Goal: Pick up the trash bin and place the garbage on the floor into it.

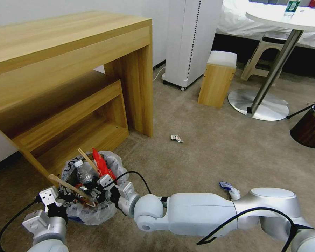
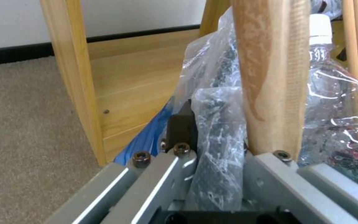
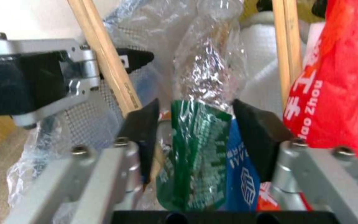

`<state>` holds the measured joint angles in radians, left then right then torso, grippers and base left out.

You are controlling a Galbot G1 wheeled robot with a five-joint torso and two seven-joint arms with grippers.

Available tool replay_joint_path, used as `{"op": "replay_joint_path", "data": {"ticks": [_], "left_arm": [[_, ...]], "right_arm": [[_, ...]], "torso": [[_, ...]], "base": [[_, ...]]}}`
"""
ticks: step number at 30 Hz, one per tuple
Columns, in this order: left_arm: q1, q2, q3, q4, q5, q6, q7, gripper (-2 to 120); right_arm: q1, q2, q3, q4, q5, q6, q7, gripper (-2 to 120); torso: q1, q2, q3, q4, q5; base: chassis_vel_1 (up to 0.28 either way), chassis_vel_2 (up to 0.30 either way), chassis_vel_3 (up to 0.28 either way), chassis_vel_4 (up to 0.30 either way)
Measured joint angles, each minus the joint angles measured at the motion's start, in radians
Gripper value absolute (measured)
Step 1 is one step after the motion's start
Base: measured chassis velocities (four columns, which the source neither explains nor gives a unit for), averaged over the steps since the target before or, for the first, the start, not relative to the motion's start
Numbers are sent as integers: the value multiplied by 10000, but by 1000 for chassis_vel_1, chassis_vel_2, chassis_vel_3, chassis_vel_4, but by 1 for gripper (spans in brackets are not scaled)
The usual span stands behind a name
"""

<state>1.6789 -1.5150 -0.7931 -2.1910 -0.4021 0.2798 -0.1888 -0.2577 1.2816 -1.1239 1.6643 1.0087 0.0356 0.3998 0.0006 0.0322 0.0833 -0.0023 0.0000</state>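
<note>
Closest to the head camera, the right arm reaches across the lower frame toward 9 o'clock, its right gripper (image 1: 100,189) set over the mouth of the trash bin (image 1: 91,210). In the right wrist view the right gripper (image 3: 206,124) has its jaws parted on either side of a clear bottle with a green label (image 3: 199,155), dark pads just beside it, though whether they press it cannot be told. A red wrapper (image 3: 332,93) with white lettering stands at 3 o'clock of those jaws, and a wooden stick (image 3: 108,68) slants past at 10 o'clock. The left gripper (image 1: 56,201) sits at the bin's rim at 9 o'clock of the bin; in the left wrist view the left gripper (image 2: 220,155) has its jaws closed on the crinkled bag and rim, with a broad wooden piece (image 2: 270,77) and a clear bottle (image 2: 336,102) just beyond. The bin stands on the floor (image 1: 206,157) before the wooden table (image 1: 70,45), stuffed with garbage. A small white wrapper (image 1: 176,138) lies on the carpet at 1 o'clock of the bin, well apart, and a white-blue packet (image 1: 229,187) lies beside the right arm.
</note>
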Motion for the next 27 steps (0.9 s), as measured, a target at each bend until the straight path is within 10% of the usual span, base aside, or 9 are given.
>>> {"op": "replay_joint_path", "data": {"ticks": [14,27], "left_arm": [[42,2,-19,-29,-3,34,20,1],[-12,52,-28,145,-14,43,27,1]], "right_arm": [[-65,233,810,281,-16,252,-16,98],[-714,252,2627,565,-242,759,-44,100]], "torso": [[0,1,0,0,0],[0,0,0,2,0]], "base": [[0,0,0,0],[0,0,0,0]]}}
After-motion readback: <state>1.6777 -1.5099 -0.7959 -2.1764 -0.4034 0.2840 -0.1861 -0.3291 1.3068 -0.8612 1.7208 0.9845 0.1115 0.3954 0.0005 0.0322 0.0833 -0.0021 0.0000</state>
